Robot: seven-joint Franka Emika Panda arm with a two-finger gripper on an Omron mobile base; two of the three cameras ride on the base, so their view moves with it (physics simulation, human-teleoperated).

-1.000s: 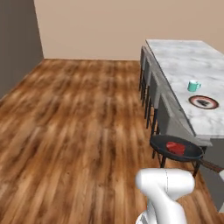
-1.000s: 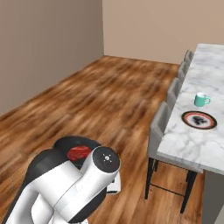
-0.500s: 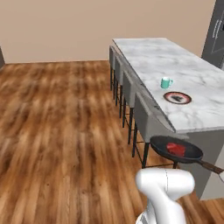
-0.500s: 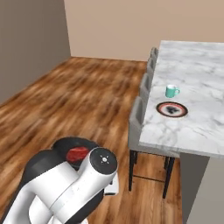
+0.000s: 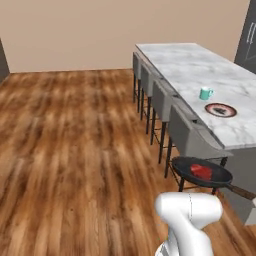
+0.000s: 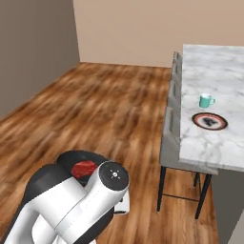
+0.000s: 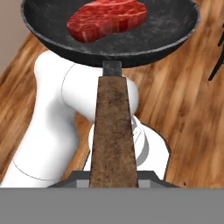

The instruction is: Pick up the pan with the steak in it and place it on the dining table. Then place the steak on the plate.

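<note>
**Caller:** Gripper (image 7: 114,181) first: it is clamped tight on the long brown handle of the pan (image 7: 109,30), as seen from the hand view, where the handle runs straight down to the bottom of the frame and disappears between the jaws. The fingertips themselves cannot be made out.

**Analyst:** And the biggest thing in play, the dining table (image 5: 197,70)?

**Caller:** It is seen stretching away on the right of the left base view, white marble with grey veins. A row of grey stools (image 5: 162,102) is tucked along its near side. In the right base view its top (image 6: 209,71) is seen on the right, with a stool (image 6: 172,143) pushed in under the edge.

**Analyst:** Where is the pan carried?

**Caller:** It is held clear of the wooden floor (image 5: 75,145), level, in front of the arm and near the closest stool, lower than the table top. In the left base view the pan (image 5: 201,171) is seen with its handle pointing right. In the right base view only a slice of the pan (image 6: 81,159) is seen behind the white arm.

**Analyst:** The plate?

**Caller:** The plate (image 5: 220,109) is set flat on the marble near the table's edge, red-rimmed, with a teal mug (image 5: 205,93) just beyond it. They are seen close together in the right base view too, plate (image 6: 209,121) and mug (image 6: 206,100).

**Analyst:** And the steak?

**Caller:** The steak (image 7: 107,19) is lying inside the pan, red, resting on the black base.
</note>
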